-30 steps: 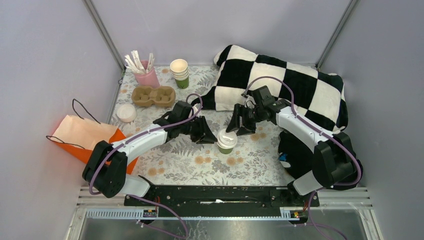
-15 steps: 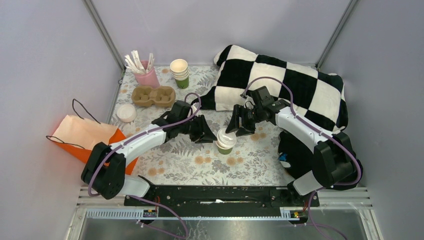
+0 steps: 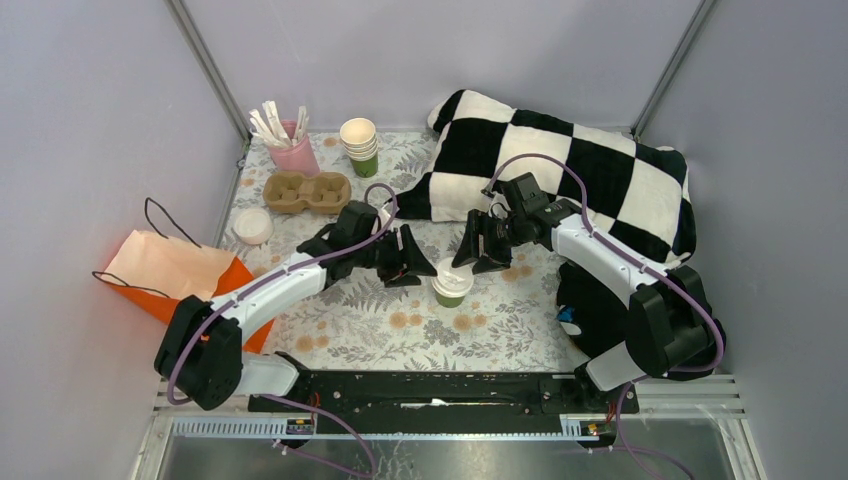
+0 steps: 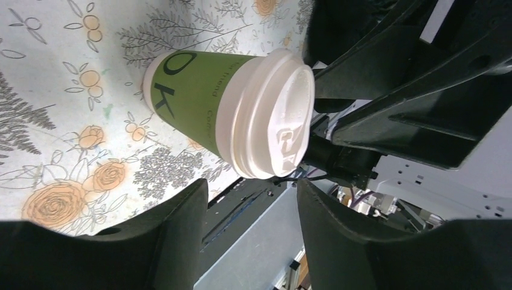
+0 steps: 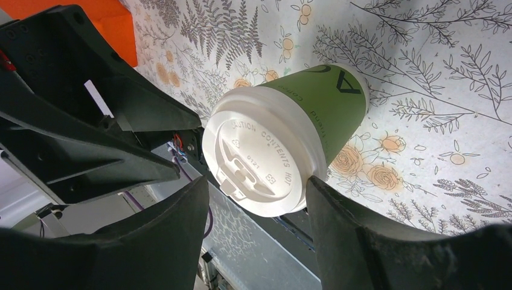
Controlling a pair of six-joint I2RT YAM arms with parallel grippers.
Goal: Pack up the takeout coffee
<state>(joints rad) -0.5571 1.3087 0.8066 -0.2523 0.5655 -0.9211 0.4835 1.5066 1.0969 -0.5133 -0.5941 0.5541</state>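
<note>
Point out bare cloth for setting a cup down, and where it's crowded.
Bare: the near strip of table between the takeout coffee and the arms' mounting rail. Crowded: the centre, where left fingers and right fingers flank it; the back-left corner with carrier, cup stack, stick holder, loose lid; the checkered cushion covers the back right.

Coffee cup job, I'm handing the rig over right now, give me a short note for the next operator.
Left gripper: open, just short of the cup.
Right gripper: jaws either side of the lid; grip unclear.
The cup stands upright on the table, between the arms.
Done: lid on.
Left: pack it. The carrier and bag sit to the left, neither holding it.
</note>
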